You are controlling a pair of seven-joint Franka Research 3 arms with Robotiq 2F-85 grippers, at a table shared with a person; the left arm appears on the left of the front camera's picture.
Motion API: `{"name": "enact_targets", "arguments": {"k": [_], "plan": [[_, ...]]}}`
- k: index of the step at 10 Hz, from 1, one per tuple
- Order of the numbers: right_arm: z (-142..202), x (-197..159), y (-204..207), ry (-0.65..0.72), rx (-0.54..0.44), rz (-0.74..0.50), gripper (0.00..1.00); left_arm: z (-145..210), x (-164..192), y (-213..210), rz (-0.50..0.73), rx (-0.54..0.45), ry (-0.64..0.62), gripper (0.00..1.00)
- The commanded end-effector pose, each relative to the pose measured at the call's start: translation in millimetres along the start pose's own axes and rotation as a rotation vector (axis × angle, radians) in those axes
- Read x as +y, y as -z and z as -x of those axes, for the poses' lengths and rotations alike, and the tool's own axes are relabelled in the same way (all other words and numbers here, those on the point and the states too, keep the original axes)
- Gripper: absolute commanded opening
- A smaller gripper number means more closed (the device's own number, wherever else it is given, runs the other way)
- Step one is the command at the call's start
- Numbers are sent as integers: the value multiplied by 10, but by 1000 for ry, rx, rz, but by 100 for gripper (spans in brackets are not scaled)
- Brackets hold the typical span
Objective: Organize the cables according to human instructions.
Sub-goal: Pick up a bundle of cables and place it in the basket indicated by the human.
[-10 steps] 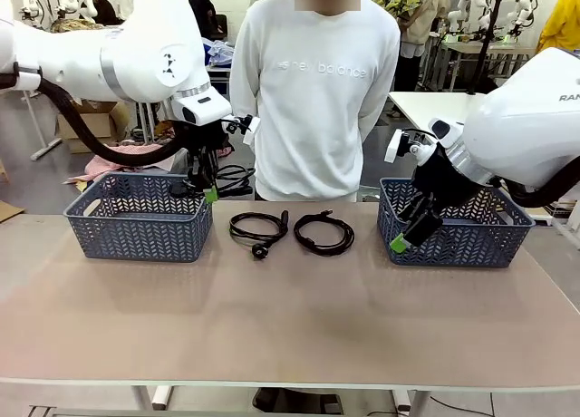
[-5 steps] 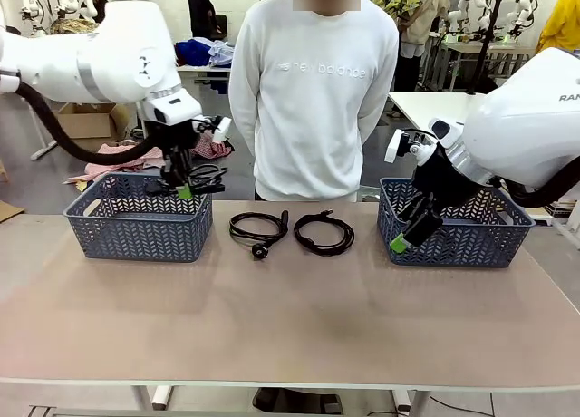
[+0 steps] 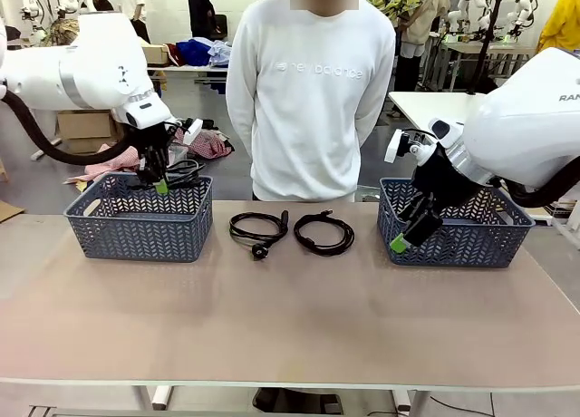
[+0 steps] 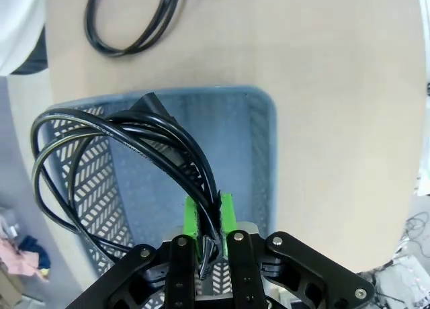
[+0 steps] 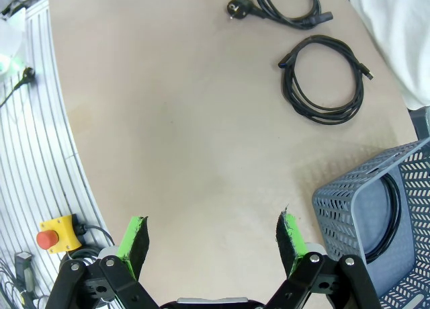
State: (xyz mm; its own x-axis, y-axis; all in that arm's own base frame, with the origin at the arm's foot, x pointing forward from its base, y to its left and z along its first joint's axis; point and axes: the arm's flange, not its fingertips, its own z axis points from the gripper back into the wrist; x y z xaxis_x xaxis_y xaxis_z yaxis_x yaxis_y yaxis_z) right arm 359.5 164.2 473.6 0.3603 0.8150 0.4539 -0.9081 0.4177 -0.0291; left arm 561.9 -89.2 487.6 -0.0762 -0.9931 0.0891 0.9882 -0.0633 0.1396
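My left gripper [image 3: 160, 185] is shut on a coiled black cable [image 3: 186, 170] and holds it over the back of the left blue basket [image 3: 140, 219]. In the left wrist view the coil [image 4: 121, 154] hangs from my gripper [image 4: 208, 218] above the basket's inside [image 4: 259, 161]. Two more coiled cables lie side by side on the table in front of the person, one left [image 3: 258, 227] and one right [image 3: 323, 232]. My right gripper [image 3: 405, 236] stands open beside the right blue basket [image 3: 462, 225]. Its wrist view shows the gripper [image 5: 212, 236] open over bare table, and a cable [image 5: 396, 208] inside that basket [image 5: 356, 195].
A person in a white sweatshirt [image 3: 313, 91] stands at the far edge, behind the two loose cables. The baskets sit at the far left and far right. The near half of the table [image 3: 290, 326] is bare.
My left arm has swung left with the cable, from the left basket's right rim to above its back middle. The right arm and the cables on the table have not moved.
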Motion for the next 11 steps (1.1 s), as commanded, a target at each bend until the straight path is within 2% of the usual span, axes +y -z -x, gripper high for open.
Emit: {"name": "enact_targets", "arguments": {"k": [1,5,8,9,10,11], "plan": [[-19,-9,-9,4,2,0,100,62,149,14,-5,11,37,15],[-19,-9,-9,4,2,0,100,156,292,136,22,29,34,15],[-19,-9,-9,4,2,0,100,195,292,178,47,48,27,47],[-19,-9,-9,4,2,0,100,195,294,169,49,44,24,54],[-19,-9,-9,4,2,0,100,184,298,150,60,32,21,66],[-19,-9,-9,4,2,0,100,160,299,121,79,22,27,74]]}}
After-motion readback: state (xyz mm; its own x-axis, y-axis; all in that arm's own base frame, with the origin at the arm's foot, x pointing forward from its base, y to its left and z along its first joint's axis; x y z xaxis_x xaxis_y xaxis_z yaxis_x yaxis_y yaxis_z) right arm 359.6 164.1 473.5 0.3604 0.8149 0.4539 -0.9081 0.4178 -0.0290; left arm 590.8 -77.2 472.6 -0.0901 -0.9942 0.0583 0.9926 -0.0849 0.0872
